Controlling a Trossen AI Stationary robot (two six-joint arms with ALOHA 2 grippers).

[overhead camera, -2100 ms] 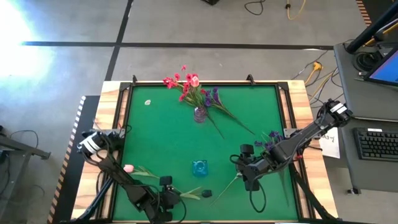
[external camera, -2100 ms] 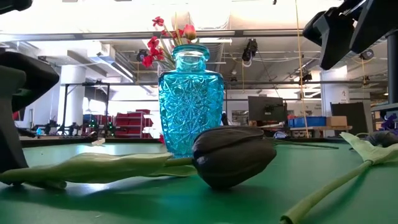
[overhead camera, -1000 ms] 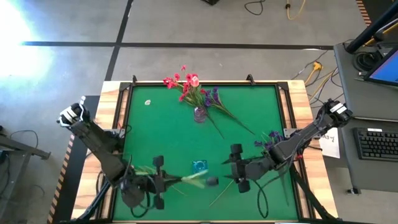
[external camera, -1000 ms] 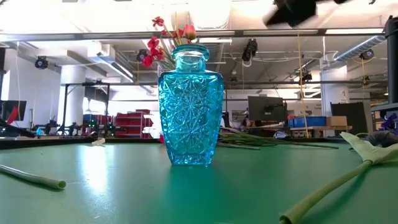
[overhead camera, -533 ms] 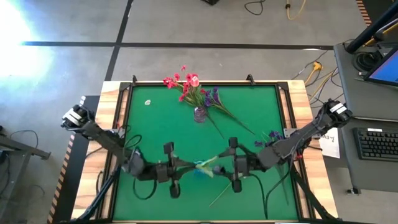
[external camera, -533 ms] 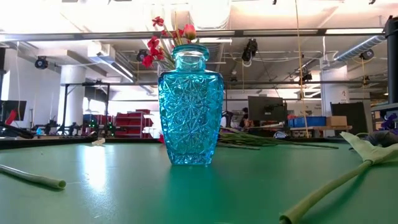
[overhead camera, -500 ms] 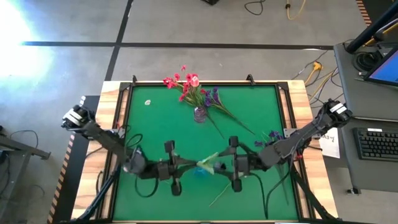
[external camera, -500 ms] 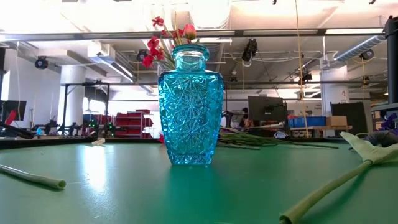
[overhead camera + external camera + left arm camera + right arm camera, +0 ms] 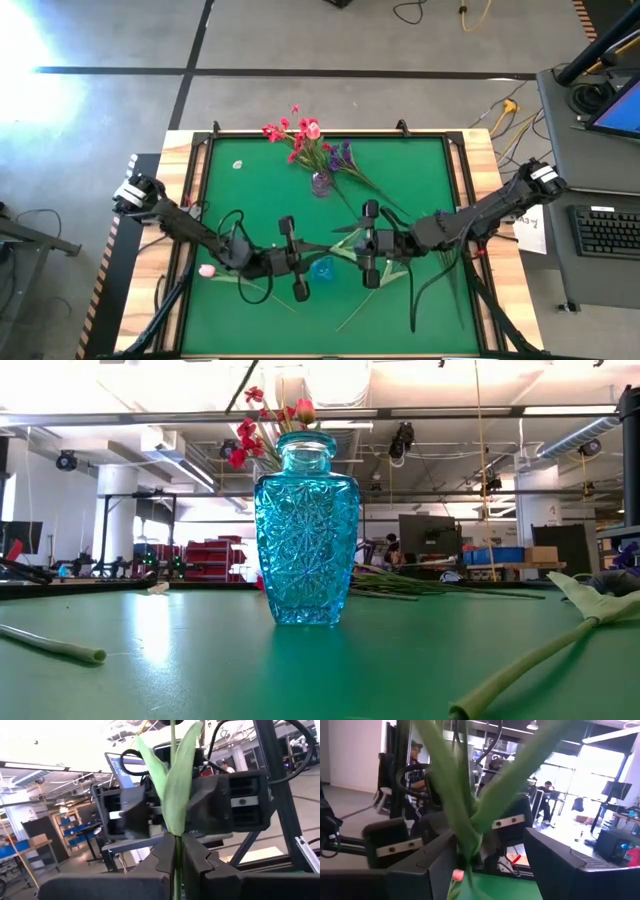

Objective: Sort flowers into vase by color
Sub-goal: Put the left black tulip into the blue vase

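My left gripper (image 9: 318, 258) (image 9: 176, 845) is shut on a green tulip stem (image 9: 176, 865), beside the blue glass vase (image 9: 322, 268) (image 9: 305, 530). The stem's long leaves (image 9: 345, 240) (image 9: 172, 780) reach toward my right gripper (image 9: 345, 250) (image 9: 490, 850). That gripper faces the left one, open, with a finger on either side of the leaves (image 9: 470, 795); I cannot tell whether it touches them. The tulip's bloom is hidden. A second, clear vase (image 9: 321, 183) at the far middle holds red flowers (image 9: 290, 132), and purple flowers (image 9: 345, 157) lie beside it. My left gripper pinches the tulip's stem (image 9: 176, 851) between its two fingers, just below where the leaves branch off. The fingers come about level from the table's left. The stem and leaves stick out past the fingertips, lifted clear of the table next to the blue vase.
A pink tulip bud (image 9: 207, 270) lies near the table's left edge and a loose green stem (image 9: 358, 308) (image 9: 530, 660) near the front. Another stem end (image 9: 85, 653) lies at the low view's left. A purple spray (image 9: 341, 158) sits by the right arm. Raised edges frame the green table (image 9: 260, 200).
My left gripper has gone toward the table's right and far edge, up to the blue vase, tipping up to about level. The tulip went with it, its leaves now beyond the vase. My right gripper has risen, tipped up and moved left to meet the leaves.
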